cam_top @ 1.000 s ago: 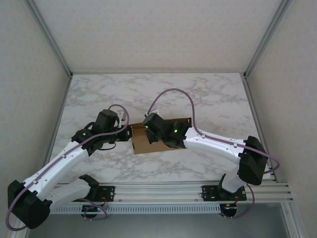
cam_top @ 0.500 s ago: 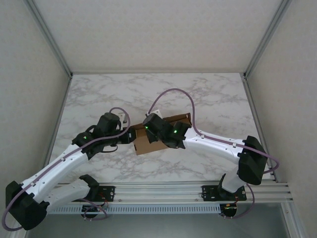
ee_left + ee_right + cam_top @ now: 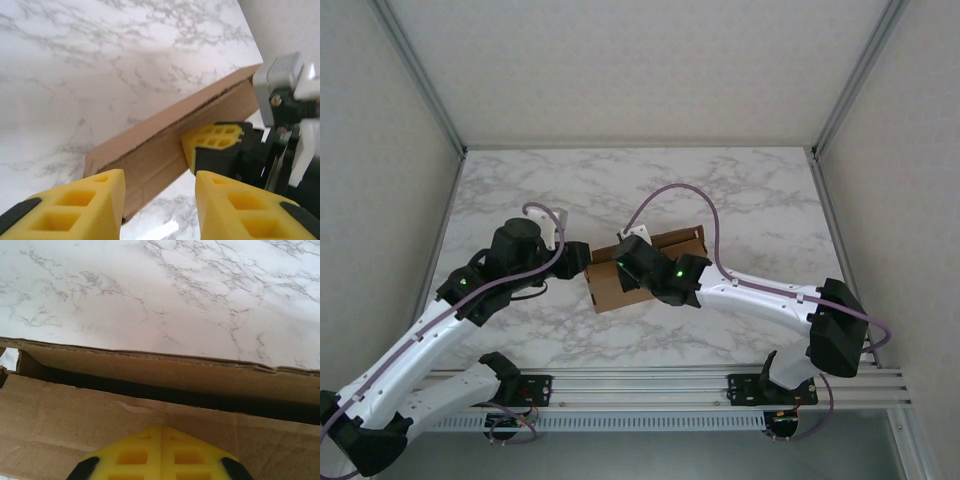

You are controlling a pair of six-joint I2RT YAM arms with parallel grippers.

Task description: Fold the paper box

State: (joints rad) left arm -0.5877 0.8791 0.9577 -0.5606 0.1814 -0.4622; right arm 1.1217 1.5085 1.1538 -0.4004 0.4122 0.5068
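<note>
On the marble counter, the paper box lies a little ahead of the two arms and between them, its long side slanting so that the right end sits farther back. It is a shallow brown carton, and a dark gap shows between its top panel and the far wall, so the lid is not yet seated. The right fingers are pressed together and rest on that top panel, apparently to pin it flat and stop the carton sliding. The left fingers stand apart just off the box's left end, with its corner in the opening between them; whether they touch the cardboard cannot be told. A second ago the left fingers were closed at that end. They have since spread, the arm has lifted, and the box has turned slightly under the right arm's hold.
</note>
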